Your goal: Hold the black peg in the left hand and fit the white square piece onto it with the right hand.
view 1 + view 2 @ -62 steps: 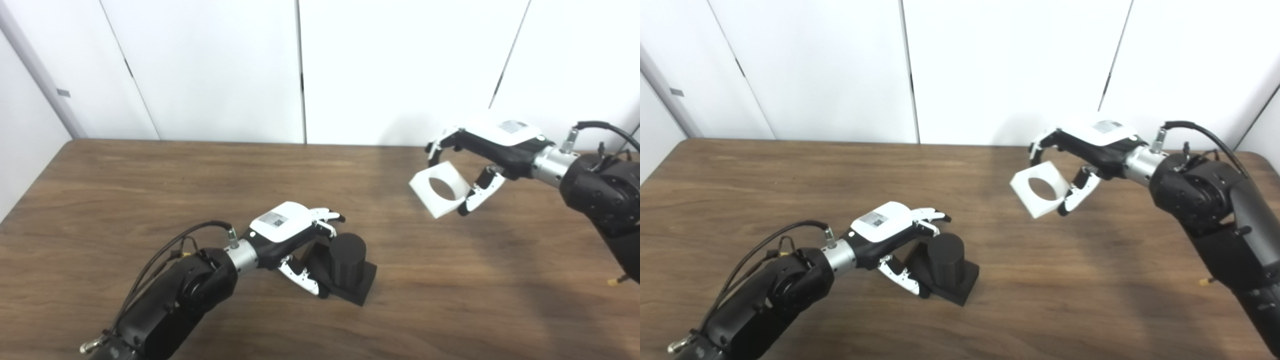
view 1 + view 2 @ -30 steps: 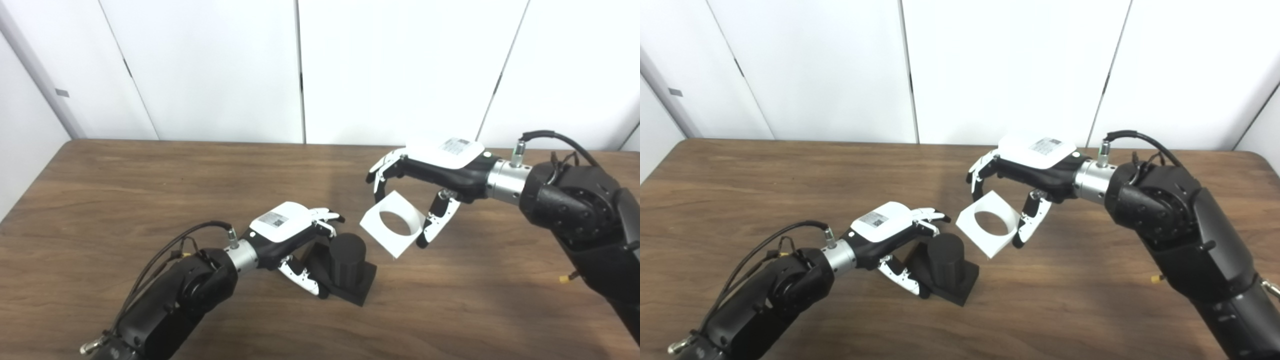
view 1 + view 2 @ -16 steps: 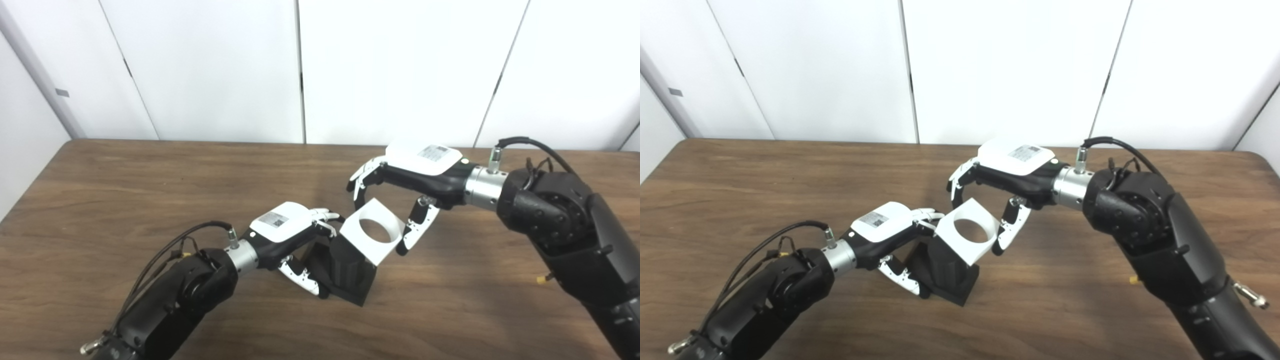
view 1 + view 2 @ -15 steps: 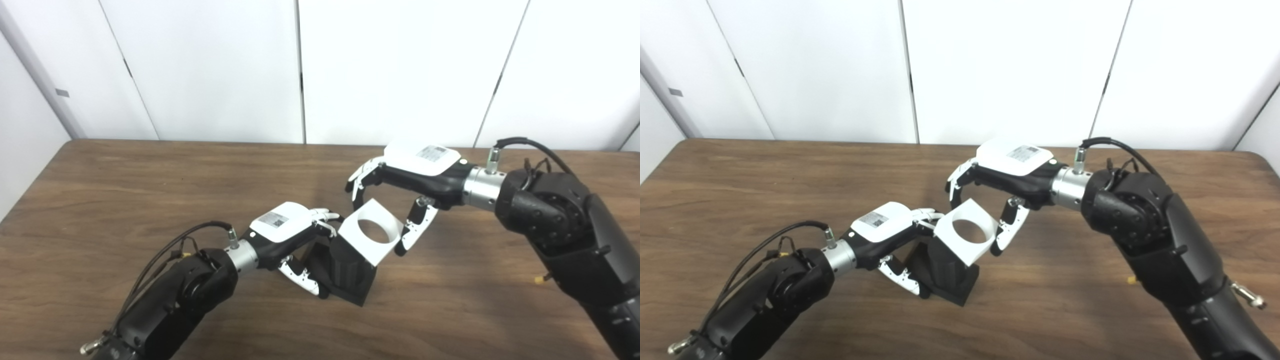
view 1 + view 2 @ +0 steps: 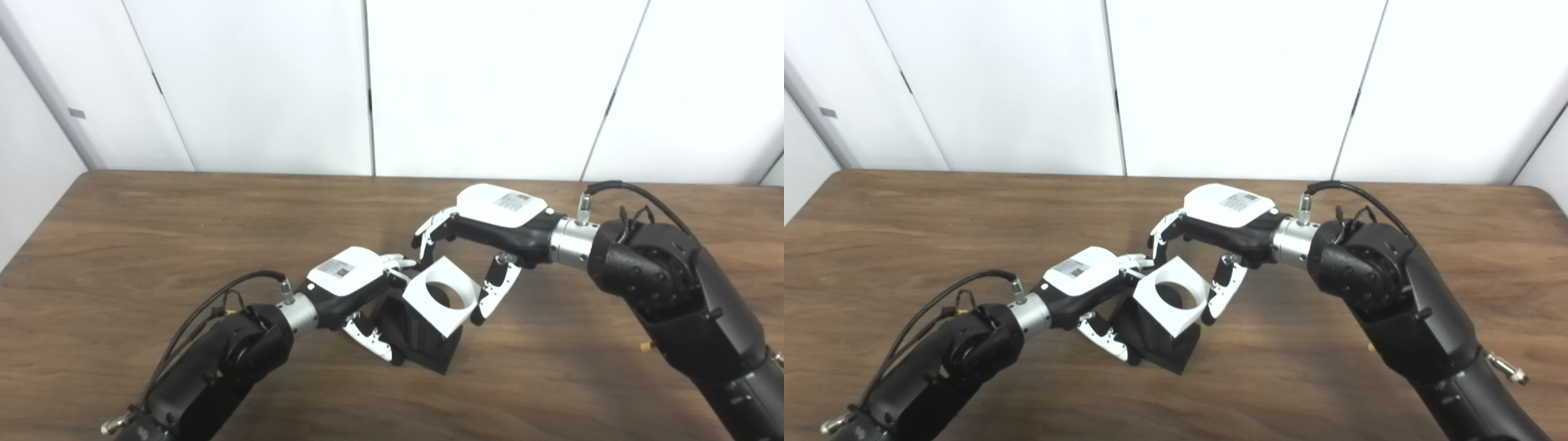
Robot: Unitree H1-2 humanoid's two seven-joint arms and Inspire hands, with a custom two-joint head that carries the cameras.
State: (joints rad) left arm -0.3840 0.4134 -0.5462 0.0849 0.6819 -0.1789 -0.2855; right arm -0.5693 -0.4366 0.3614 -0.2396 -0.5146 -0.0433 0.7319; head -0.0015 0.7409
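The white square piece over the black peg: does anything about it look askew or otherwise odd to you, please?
The white square piece in the right hand sits tilted over the black peg, its hole not level. The left hand grips the peg's base. Nothing looks damaged.

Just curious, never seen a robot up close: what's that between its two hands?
In both eye views, the white square piece, gripped by the right hand, over the black peg the left hand steadies.

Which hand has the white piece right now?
The right hand holds the white square piece between fingers and thumb, over the black peg. The left hand grips only the peg's black base.
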